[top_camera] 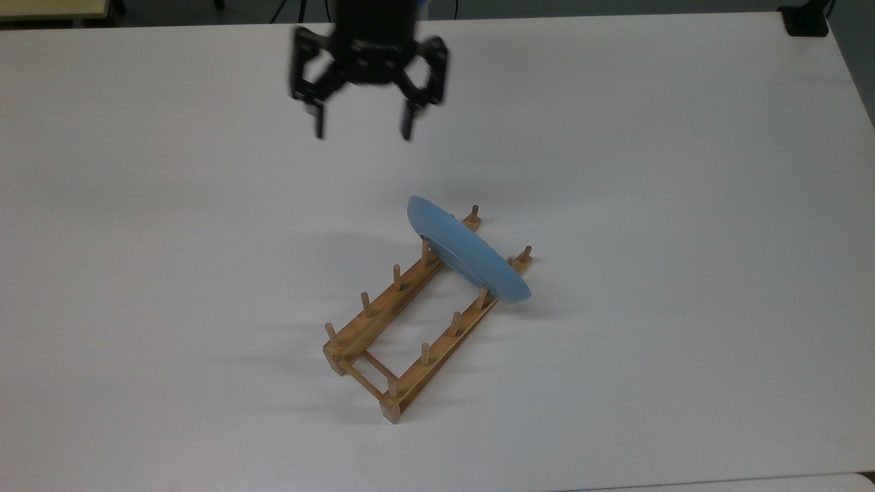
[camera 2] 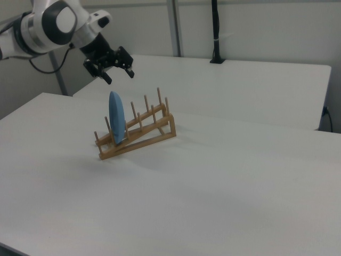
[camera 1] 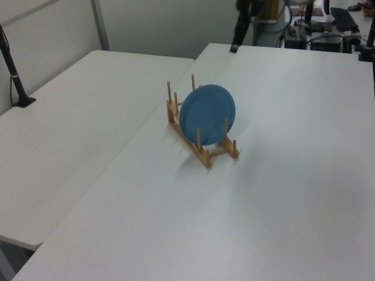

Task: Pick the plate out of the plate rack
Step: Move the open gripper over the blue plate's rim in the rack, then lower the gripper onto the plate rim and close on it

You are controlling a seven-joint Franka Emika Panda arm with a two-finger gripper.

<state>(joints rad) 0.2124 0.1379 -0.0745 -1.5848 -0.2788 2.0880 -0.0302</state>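
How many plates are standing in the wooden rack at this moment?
1. The plate stands on edge near one end of the rack, uppermost in the top view; other slots hold nothing.
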